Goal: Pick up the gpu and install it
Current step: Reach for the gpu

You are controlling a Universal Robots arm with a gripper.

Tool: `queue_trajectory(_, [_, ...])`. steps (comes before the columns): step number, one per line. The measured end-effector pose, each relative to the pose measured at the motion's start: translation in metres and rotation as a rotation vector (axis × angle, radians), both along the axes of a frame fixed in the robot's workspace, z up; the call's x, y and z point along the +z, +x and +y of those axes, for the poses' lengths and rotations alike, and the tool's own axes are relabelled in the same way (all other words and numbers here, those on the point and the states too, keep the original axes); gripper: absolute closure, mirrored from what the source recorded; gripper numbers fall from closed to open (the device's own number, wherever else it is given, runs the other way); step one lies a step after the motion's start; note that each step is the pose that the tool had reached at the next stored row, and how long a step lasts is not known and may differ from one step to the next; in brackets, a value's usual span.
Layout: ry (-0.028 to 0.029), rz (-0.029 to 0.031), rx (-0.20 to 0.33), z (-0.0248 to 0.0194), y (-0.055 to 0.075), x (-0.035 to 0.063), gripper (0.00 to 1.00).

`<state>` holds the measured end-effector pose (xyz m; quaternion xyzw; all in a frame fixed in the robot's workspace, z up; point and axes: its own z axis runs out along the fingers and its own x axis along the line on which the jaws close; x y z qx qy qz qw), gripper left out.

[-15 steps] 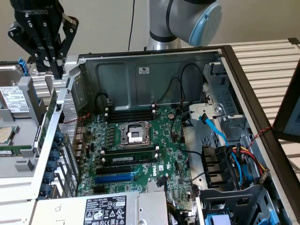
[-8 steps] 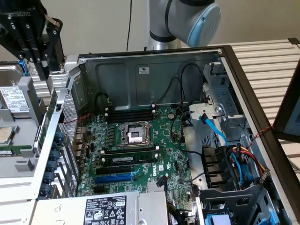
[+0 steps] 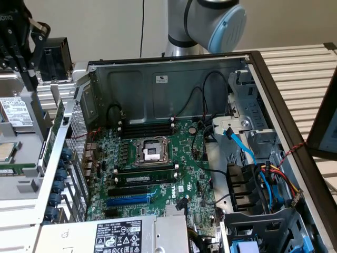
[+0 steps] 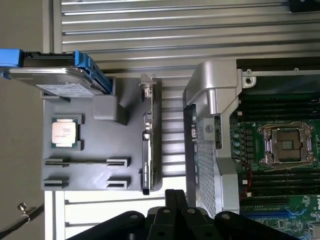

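Gripper [image 4: 174,192]: one, closed on nothing, its jaws together. In the exterior view it hangs at 10 o'clock, above the tray and apart from the gpu.
Gpu [image 4: 146,150]: one, standing on edge in a slot of the tray. In the exterior view it sits at 9 o'clock from the motherboard, just outside the case wall, and is not yet installed.
Bracket [image 4: 146,85]: one, metal, at the end of the gpu farther from the gripper.
Tray [image 4: 95,130]: one, grey, at 9 o'clock from the case in the exterior view.
Tray contents besides the gpu: one hard drive [image 4: 60,80] in a blue caddy, one CPU [image 4: 64,134] lying flat, and one RAM stick [image 4: 85,161] in a holder.
Case [image 3: 168,79]: one, open, with its inside exposed.
Motherboard [image 3: 174,168]: one, green, with one open CPU socket [image 3: 151,150] near its centre.
Blue slot [image 3: 129,200]: one, at 7 o'clock from the socket, unoccupied.
Black box [image 3: 55,58]: one, cube-shaped, at 11 o'clock from the case.
Arm [image 3: 210,23]: one, behind the case at 12 o'clock.
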<state>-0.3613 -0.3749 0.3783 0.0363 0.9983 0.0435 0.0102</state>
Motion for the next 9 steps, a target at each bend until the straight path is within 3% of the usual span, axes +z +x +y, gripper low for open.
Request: queue_trajectory(9, [0.0001,0.0,0.0,0.0044,-0.029,-0.0029,0.89])
